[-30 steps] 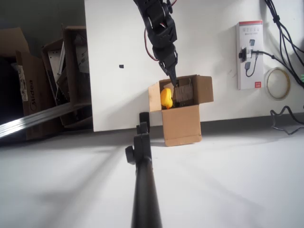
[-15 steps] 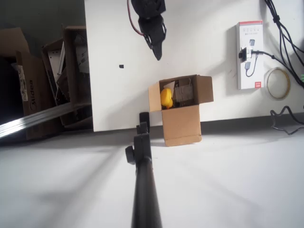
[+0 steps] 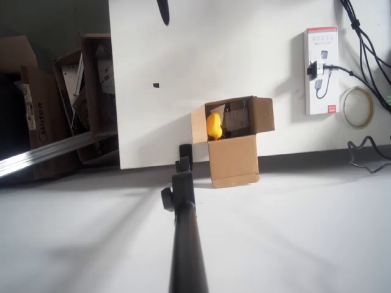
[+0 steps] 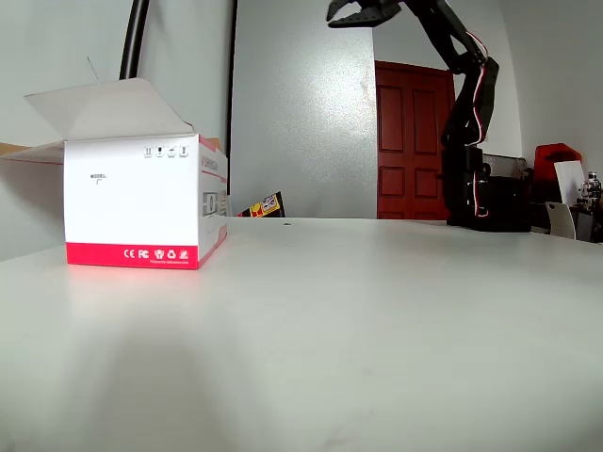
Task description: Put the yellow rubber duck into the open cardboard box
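Overhead view, nearest first: a black pole (image 3: 183, 244) rises toward the camera from the bottom of the picture, with pale floor around it. Just past it lies the near edge of the white worktop (image 3: 146, 122). The open cardboard box (image 3: 235, 160) sits right at that near edge, its front flap overhanging, its three visible flaps spread. The yellow rubber duck (image 3: 213, 126) rests inside the box, against its left wall as the picture shows it, with crumpled brown paper beside it.

Further back, at the right edge of the worktop, a white and red retail box (image 3: 321, 72) lies flat, with a roll of tape (image 3: 357, 107) next to it and black cables running past. Off the left edge, darker brown cartons (image 3: 73, 97) hold metal parts.

The change: one second ago the end effector (image 3: 163, 11) reached down into the box next to the duck. Half a second ago it had lifted clear above the box. Now only its dark tip shows at the far edge of the worktop, well apart from the box. The duck has not moved across these pictures.

In the low fixed view the end effector (image 4: 363, 12) hangs high in the air with its jaws parted and nothing between them.

Judgement: the duck has been let go inside the box, so the task looks finished, and the arm is pulling back.
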Tool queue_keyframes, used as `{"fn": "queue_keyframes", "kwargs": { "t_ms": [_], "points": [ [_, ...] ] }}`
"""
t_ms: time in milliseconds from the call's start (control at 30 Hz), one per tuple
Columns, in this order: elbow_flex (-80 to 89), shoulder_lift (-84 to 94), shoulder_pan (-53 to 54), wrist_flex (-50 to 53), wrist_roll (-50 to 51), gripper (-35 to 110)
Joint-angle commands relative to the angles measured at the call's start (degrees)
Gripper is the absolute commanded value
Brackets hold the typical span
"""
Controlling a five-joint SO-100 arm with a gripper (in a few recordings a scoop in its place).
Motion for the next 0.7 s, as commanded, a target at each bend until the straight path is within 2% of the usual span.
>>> {"fn": "queue_keyframes", "kwargs": {
  "t_ms": [0,167,367,667],
  "points": [
    [9.84,10.02,2.02,-1.23,0.53,-1],
    [32.96,28.83,4.39,-9.76,-0.26,-1],
    [48.52,39.73,8.35,-13.27,-1.05,-1],
    [60.38,45.0,9.67,-18.72,-4.39,-1]
  ]
}}
